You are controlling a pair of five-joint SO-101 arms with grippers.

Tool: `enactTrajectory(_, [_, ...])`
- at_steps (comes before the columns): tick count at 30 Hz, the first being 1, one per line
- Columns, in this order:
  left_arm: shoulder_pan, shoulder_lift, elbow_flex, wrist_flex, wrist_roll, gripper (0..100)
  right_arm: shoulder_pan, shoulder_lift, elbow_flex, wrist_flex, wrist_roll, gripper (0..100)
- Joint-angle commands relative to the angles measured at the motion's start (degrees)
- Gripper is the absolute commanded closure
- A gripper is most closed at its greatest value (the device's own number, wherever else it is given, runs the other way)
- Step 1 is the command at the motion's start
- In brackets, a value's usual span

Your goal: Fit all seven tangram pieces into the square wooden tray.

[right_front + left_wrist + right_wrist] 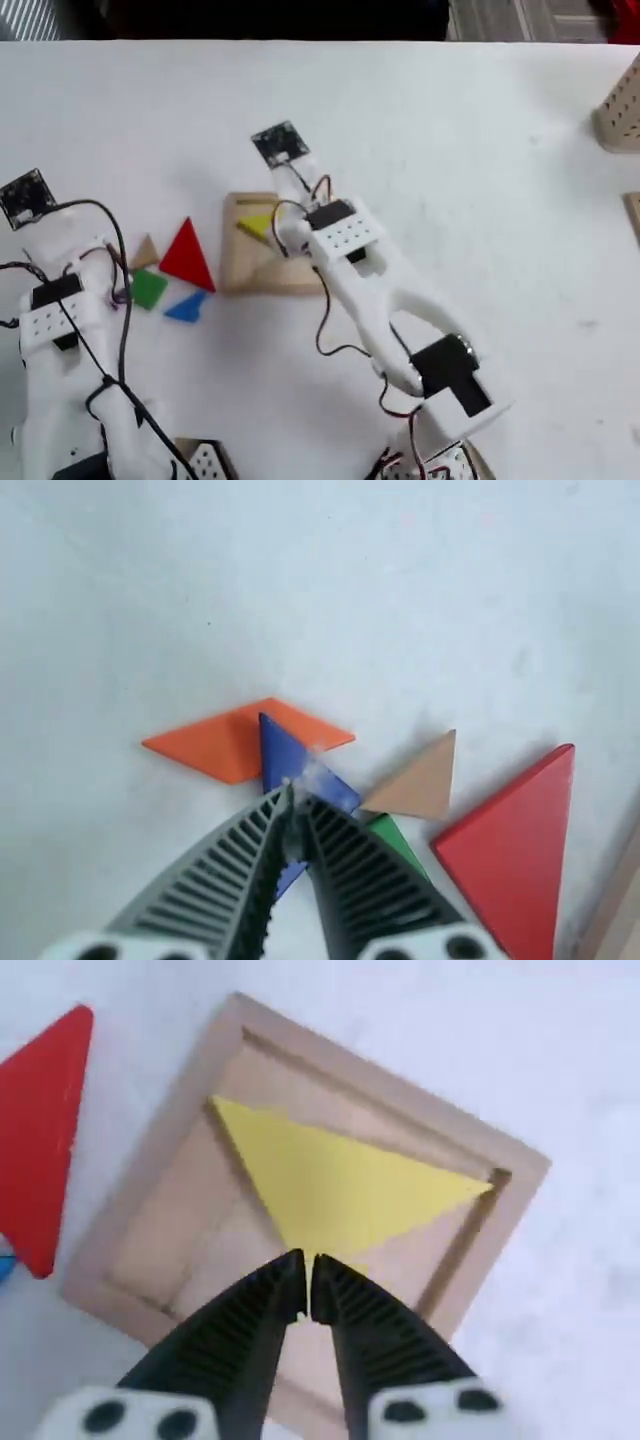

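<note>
The square wooden tray (400, 1098) sat mid-table, and the only piece seen in it was the yellow triangle (340, 1185). The triangle lay flat on the tray floor, but its long edge ran at a slant to the far rim rather than flush against it. That probably explains the right gripper (305, 1260): its jaws were drawn together to a thin slit with nothing between them, and the tips met at the triangle's near corner. Closed like that, they would serve as a blunt poker to swivel the piece square, not as a clamp.

The other pieces lay loose on the white table (450, 150), just left of the tray. The red triangle (187, 257) was closest to it. The tan triangle (420, 780), green piece (395, 840) and light blue piece (186, 308) clustered beside the red one. The orange parallelogram (225, 742) lay farther left, with a corner of the dark blue triangle (295, 755) overlapping it.

The left gripper (292, 792) was also pinched nearly shut, its tips over the dark blue triangle's face. The piece looked flat, not held edgewise, so a nudge seemed likelier than a lift, though whether the tips touched it could not be told.

The right arm stretched from the near edge diagonally to the tray, wrist pitched down. The left arm stood at the left edge, bent down over the cluster.
</note>
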Motion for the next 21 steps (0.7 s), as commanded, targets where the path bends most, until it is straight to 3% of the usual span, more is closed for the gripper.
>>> enactTrajectory(1, [0.7,-0.3,-0.3,-1.1,0.3,97,1.5,-0.2,1.8,-2.5,-0.1,98.1])
enactTrajectory(15, [0.7,-0.3,-0.2,-1.1,0.3,97,-0.4,13.1,-9.5,-3.4,-0.6,98.1])
enactTrajectory(21, [0.7,-0.3,-0.2,-1.1,0.3,97,-0.3,14.2,-12.6,1.2,-0.3,98.1])
